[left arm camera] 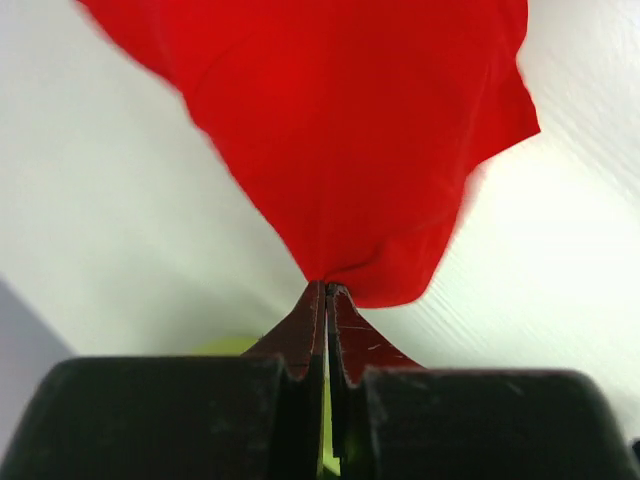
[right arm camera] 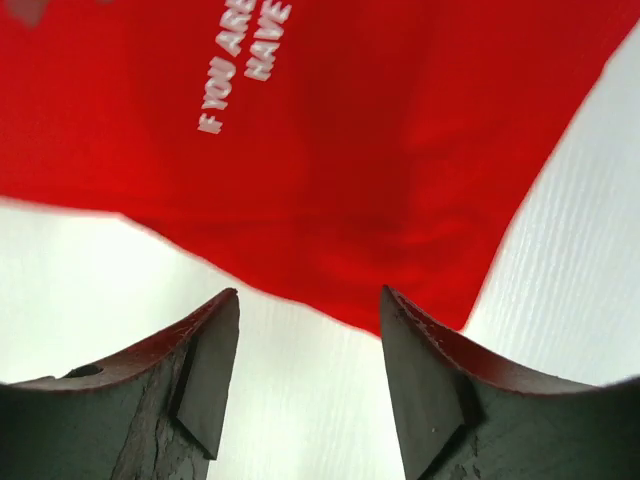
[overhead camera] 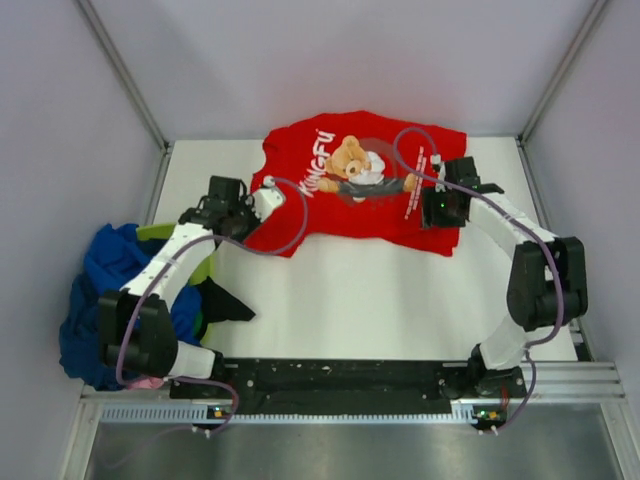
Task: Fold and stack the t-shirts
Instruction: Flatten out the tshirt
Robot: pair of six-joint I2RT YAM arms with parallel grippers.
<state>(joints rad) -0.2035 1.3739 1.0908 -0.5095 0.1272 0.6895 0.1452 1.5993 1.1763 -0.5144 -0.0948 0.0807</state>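
Red t-shirt (overhead camera: 360, 190) lies spread on the table (overhead camera: 380, 290), not folded yet. Left pincer (left arm camera: 326, 289) pinches its corner; right pincer (right arm camera: 308, 293) gapes wide, holding nothing. Other shirts (overhead camera: 100, 290) wait in a heap.

Bright, even overhead light bleaches the white bench (overhead camera: 350, 290); shadows are faint and soft. In both wrist views the edges of the red shirt (left arm camera: 350, 130) smear with blur, and the bottom of the frame is dark.
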